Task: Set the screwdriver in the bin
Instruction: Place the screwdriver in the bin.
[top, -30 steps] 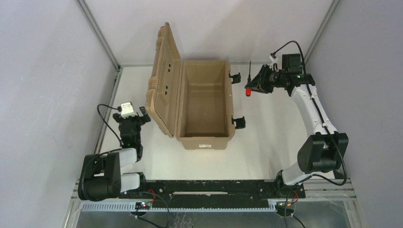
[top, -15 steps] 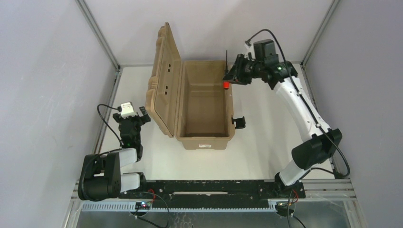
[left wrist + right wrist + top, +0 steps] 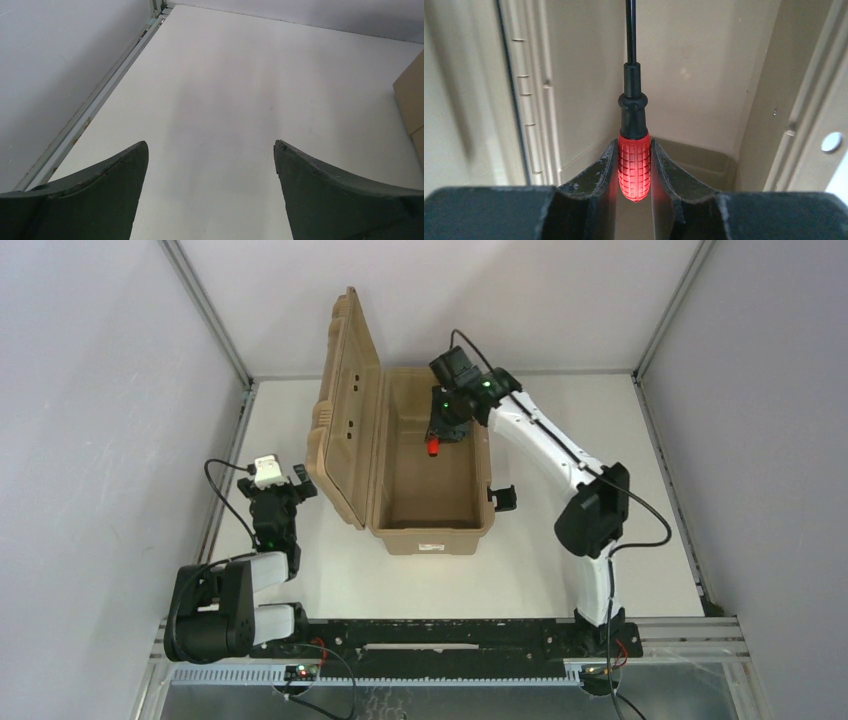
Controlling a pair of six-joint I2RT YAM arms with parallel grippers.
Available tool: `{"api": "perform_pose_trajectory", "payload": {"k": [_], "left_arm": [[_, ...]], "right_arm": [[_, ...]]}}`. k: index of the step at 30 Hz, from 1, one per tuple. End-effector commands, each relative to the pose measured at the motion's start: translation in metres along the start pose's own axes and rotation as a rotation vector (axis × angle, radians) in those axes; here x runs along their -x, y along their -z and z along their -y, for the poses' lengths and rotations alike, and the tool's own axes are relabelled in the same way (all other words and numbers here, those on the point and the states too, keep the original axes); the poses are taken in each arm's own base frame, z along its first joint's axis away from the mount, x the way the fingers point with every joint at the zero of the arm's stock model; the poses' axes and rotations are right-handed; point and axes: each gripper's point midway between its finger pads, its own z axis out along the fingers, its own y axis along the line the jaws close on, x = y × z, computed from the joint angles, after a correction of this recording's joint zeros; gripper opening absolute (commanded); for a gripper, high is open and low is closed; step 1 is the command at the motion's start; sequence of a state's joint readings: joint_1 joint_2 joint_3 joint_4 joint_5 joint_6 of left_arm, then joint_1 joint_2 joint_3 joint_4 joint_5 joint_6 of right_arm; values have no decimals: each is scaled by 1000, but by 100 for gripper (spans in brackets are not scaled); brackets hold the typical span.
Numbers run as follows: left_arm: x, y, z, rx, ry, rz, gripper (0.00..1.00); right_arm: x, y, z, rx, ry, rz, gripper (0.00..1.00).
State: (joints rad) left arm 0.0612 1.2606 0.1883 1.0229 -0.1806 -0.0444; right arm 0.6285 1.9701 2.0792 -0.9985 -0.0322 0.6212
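We lose the tip of the screwdriver point(image 3: 633, 160) past the right wrist view's top edge and cannot read the label point(image 3: 432, 546) on the bin point(image 3: 400, 538).

A white table point(image 3: 660, 460) sits boxed in by plain grey walls point(image 3: 90, 390) and aluminium corner posts point(image 3: 205, 310)

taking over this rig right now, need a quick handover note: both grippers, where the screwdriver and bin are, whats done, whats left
Right gripper: shut on the screwdriver, clamping its red handle, shaft pointing away from the fingers.
Left gripper: open and empty, low over bare table to the left of the bin.
Bin: lid swung open to the left, nothing lying inside.
Done: the screwdriver is gripped and held over the far part of the bin's open interior.
Left: lower it a little if needed, open the right gripper to drop it in, then pull the arm clear.
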Motion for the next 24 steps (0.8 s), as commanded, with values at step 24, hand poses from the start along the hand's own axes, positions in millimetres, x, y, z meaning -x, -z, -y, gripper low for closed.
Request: {"api": "perform_pose_trajectory", "payload": {"k": [24], "left_arm": [[10, -2, -1, 2, -7, 35, 100]], "right_arm": [[-73, -134, 60, -331, -11, -167, 18]]}}
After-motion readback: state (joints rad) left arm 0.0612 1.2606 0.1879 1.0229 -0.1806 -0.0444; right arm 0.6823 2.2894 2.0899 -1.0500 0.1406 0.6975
